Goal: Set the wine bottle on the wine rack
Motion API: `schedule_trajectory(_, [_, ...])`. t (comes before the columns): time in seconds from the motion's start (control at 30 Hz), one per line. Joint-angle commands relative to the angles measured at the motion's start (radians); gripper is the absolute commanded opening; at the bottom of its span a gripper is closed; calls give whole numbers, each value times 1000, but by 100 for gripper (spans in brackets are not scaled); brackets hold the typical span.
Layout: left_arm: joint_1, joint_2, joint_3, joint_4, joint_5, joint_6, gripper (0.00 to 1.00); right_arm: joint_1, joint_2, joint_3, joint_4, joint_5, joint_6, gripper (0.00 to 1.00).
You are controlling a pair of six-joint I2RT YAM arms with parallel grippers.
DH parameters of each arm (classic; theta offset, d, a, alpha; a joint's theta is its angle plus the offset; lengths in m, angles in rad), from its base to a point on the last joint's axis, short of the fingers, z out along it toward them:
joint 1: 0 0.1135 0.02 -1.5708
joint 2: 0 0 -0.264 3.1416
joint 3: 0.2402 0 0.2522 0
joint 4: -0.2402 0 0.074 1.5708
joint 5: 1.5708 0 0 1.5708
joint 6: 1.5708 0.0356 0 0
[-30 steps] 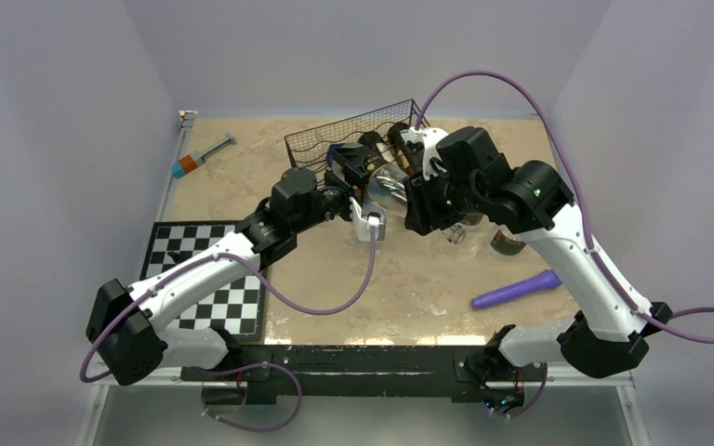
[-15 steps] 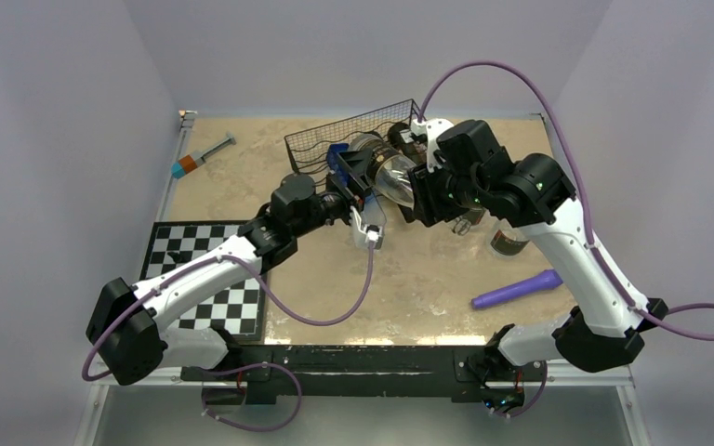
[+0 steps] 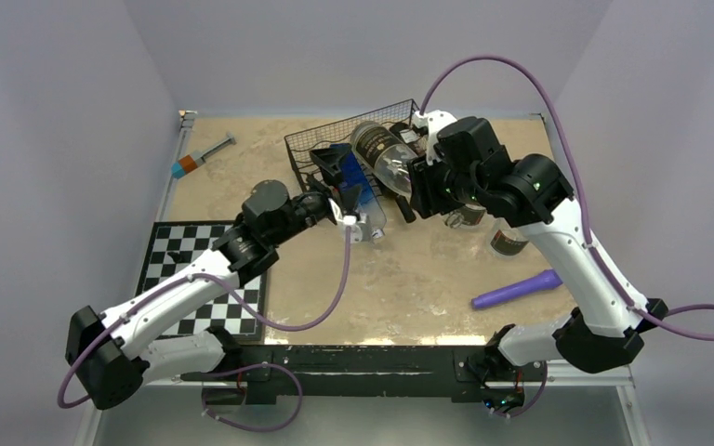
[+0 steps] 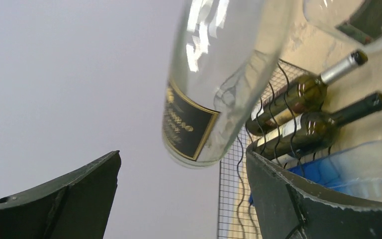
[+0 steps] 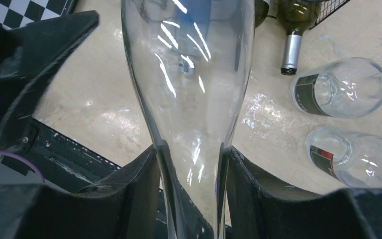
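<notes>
The wine bottle (image 3: 381, 153), clear glass with a dark label, hangs tilted over the front of the wine rack (image 3: 311, 147), base toward the rack and neck pointing away from it. My right jaws pinch it on the neck, pressed to the glass on both sides. I cannot tell whether the base touches the rack's wire. My left jaws are spread wide just in front of the rack, to the left of the bottle's base, holding nothing. Inside the rack 2 dark bottles (image 4: 298, 97) lie side by side with their necks pointing out, and something blue (image 4: 363, 164) sits next to them. Off the rack's right front, 2 more clear bottles (image 5: 335, 89) lie on the worktop (image 3: 409, 269).

I judge the step is feeding the bottle base-first into a free trough. A neck grip gives the heavy end leverage, so I should move slowly and level the bottle with the wavy wire. I should aim beside the dark bottles, not onto them. The left jaws could steady the base from the side. Glass is slippery, so I should release only once the wire carries the weight.
</notes>
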Motion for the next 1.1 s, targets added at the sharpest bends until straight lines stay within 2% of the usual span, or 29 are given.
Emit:
schedule_trajectory(0.0, [-3, -103, 9, 82, -79, -435, 99, -1, -76, -53, 316, -15, 20, 0])
schedule_trajectory(0.13, [-3, -166, 58, 18, -169, -661, 99, 0, -117, -171, 420, -90, 35, 0])
schedule_trajectory(0.23, [-3, -206, 68, 12, -254, -749, 99, 14, -155, -277, 520, -133, 45, 0])
schedule_trajectory(0.57, [-2, -275, 67, -15, -430, -821, 99, 55, -239, -560, 782, -236, 102, 0])
schedule_trajectory(0.73, [-2, -287, 71, -52, -452, -856, 99, 55, -294, -730, 949, -292, 146, 0])
schedule_trajectory(1.07, [-2, -276, 109, -127, -475, -914, 99, 55, -342, -939, 1102, -322, 178, 0])
